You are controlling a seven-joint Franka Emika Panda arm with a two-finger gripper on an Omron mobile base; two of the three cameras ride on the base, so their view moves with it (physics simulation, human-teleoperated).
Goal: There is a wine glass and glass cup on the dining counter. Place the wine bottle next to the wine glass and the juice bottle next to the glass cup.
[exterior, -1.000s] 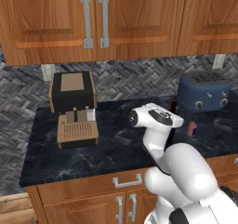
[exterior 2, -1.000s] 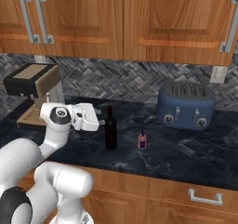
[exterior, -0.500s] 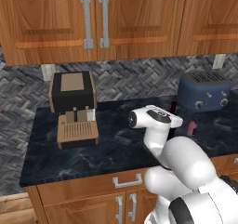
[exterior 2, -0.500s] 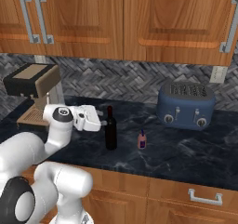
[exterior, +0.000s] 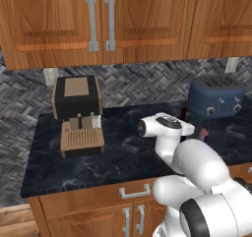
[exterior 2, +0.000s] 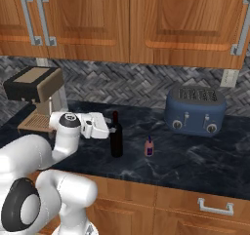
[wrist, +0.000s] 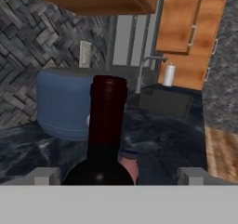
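Observation:
The tall near-black wine bottle (exterior 2: 116, 137) stands upright on the wall counter. In the hand view its neck and shoulders (wrist: 107, 135) rise close up between my two fingertips (wrist: 44, 175). My gripper (exterior 2: 111, 129) is open and level with the bottle's upper part, reaching it from the left, with nothing clamped. The small red-pink juice bottle (exterior 2: 149, 146) stands just right of the wine bottle, and its pink body (wrist: 133, 169) peeks out behind the wine bottle in the hand view; it also shows as a red spot (exterior: 203, 133). The wine glass, glass cup and dining counter are out of view.
A blue toaster (exterior 2: 195, 110) sits at the back right of the black marbled wall counter (exterior 2: 205, 161). A coffee machine (exterior: 76, 113) stands at the left. Wooden cabinets (exterior 2: 146, 19) hang overhead. A sink with a faucet (wrist: 149, 65) lies farther along in the hand view.
My hand has advanced toward the wine bottle until its fingers flank it. Both bottles stand where they were, and the jaws stayed open.

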